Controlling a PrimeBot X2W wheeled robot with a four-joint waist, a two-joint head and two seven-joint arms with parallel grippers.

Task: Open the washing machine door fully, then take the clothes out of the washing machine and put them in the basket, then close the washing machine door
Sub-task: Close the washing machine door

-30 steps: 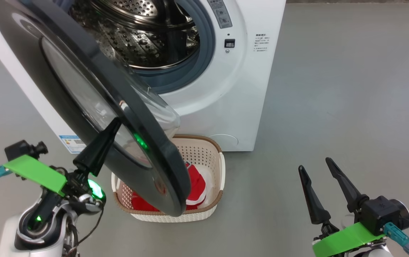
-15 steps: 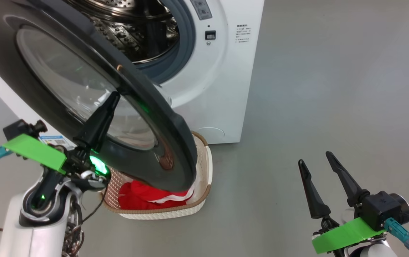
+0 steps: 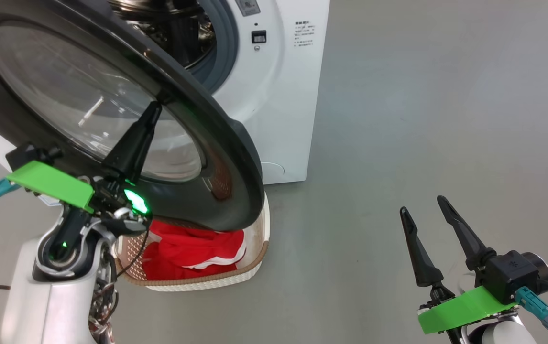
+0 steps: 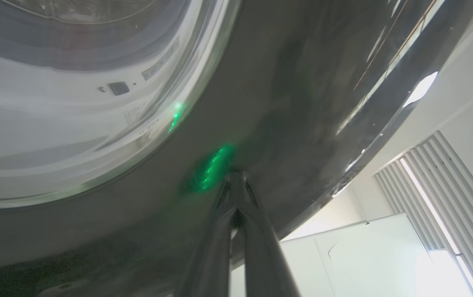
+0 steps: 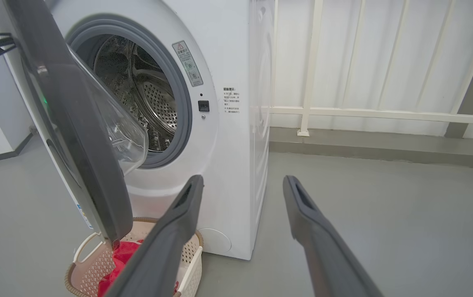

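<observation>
1. Your left tool (image 3: 149, 117) has its two fingers pinched together on nothing. The tips press against the outer black ring of the washing machine door (image 3: 228, 157), and the left wrist view shows them meeting on the gloss just beside the glass.
2. Your right tool (image 3: 422, 205) hangs well apart at the lower right, fingers spread and empty.
3. The door stands half-swung, between open and shut. Expect it to be stiff and hinged, with a gloss that is slippery under bare tips. Push on the ring toward the free edge, not on the bulging window.
4. Under the door's lower edge the basket (image 3: 235, 277) sits on the floor (image 3: 398, 119), with the red clothes (image 3: 192, 248) lying in it, soft and light.
5. The door's edge hangs close above the basket rim, so a snag looks possible.
6. Beyond is the washing machine (image 3: 279, 95). The part of its drum (image 5: 154, 99) that shows in the right wrist view holds no fabric.
</observation>
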